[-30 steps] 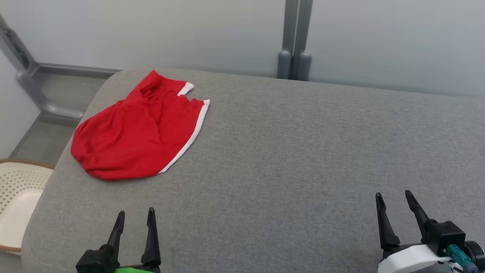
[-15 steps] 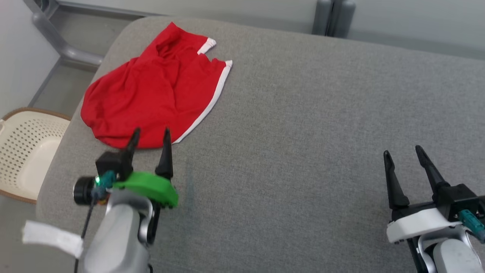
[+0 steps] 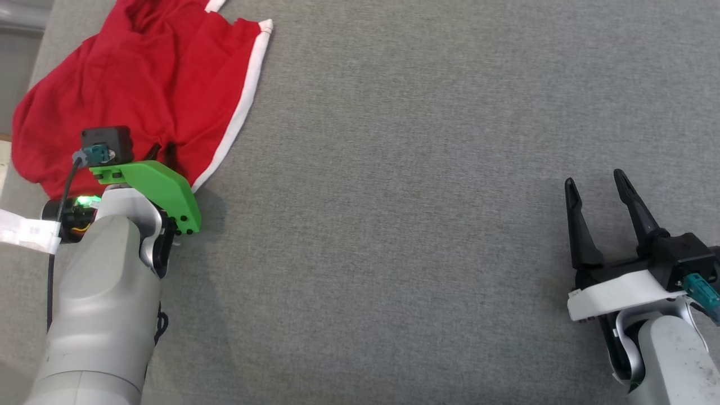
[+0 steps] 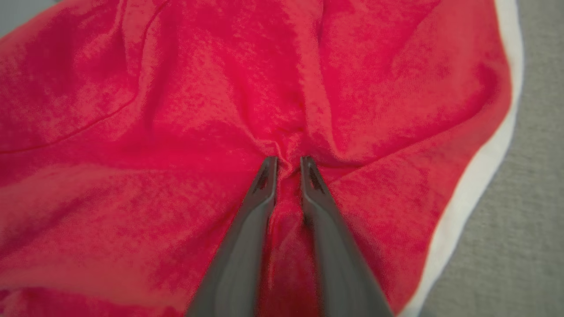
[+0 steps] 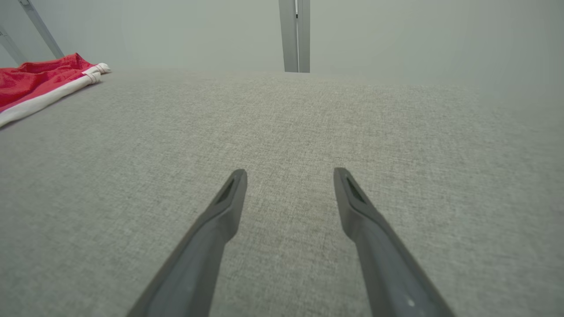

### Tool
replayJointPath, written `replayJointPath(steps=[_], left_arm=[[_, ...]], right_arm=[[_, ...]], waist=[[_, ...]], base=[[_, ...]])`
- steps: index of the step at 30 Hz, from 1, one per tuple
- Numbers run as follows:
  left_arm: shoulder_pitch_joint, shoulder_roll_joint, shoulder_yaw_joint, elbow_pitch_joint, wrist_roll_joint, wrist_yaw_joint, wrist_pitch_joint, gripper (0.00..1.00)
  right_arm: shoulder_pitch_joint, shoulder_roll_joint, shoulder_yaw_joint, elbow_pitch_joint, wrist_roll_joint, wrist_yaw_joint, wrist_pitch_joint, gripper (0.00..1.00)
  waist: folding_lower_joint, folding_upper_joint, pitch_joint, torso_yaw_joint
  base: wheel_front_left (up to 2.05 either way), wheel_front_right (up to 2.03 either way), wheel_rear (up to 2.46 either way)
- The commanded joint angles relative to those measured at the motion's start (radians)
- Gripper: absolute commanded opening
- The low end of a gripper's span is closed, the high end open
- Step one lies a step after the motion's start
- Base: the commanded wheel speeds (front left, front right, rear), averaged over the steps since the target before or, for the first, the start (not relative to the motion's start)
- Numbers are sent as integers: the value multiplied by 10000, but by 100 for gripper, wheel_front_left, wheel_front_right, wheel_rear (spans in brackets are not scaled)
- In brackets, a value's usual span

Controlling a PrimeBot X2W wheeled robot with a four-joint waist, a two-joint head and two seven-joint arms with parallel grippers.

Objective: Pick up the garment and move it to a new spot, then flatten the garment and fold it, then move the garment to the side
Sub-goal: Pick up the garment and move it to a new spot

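The garment (image 3: 140, 73), red shorts with white trim, lies crumpled at the far left of the grey padded table (image 3: 394, 169). My left gripper (image 3: 161, 152) points down into its near part, close to the white-trimmed edge. In the left wrist view the left gripper (image 4: 288, 165) has its fingers drawn nearly together, with a ridge of the red garment (image 4: 176, 88) pinched between the tips. My right gripper (image 3: 594, 185) hovers open over bare table at the right, far from the cloth. The right gripper (image 5: 289, 174) holds nothing, and the garment (image 5: 35, 83) lies far off at its upper left.
The table's left edge runs just beyond the garment, with floor (image 3: 19, 62) past it. A white tag (image 3: 28, 230) hangs off the left arm's cable. A grey post (image 5: 294, 35) stands against the wall behind the table.
The head camera tipped down, shifting the whole picture. My left arm reached forward onto the garment and its fingers closed on a fold of cloth. The right gripper stayed open.
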Motion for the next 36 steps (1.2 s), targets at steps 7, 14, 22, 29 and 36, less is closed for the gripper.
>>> replayJointPath(steps=[7, 14, 22, 29, 36], left_arm=[[213, 39, -685, -588, 406, -250, -864, 0], [1444, -262, -1846, -4053, 337, -394, -109, 0], [3595, -190, -3320, -10853, 256, -260, 2533, 0], [4015, -517, -4370, -14215, -2, -75, 4019, 0], [3870, -714, -4491, -13895, -607, 194, 4543, 0]], right_arm=[[533, 370, -313, 165, 129, -10, -29, 100], [1149, 766, -244, 203, 176, -10, -29, 100], [1510, 918, -345, 189, 293, -10, -29, 100], [1486, 937, -456, 200, 659, -10, -29, 100], [1358, 936, -407, 356, 1018, -10, -29, 100]], waist=[[-1, -1, -1065, -510], [-1, -1, -2221, -854], [-1, -1, -2617, -2000], [-1, -1, -2420, -3217], [-1, -1, -2229, -4320]], base=[[0, 0, 0], [0, 0, 0], [0, 0, 0], [0, 0, 0], [0, 0, 0]])
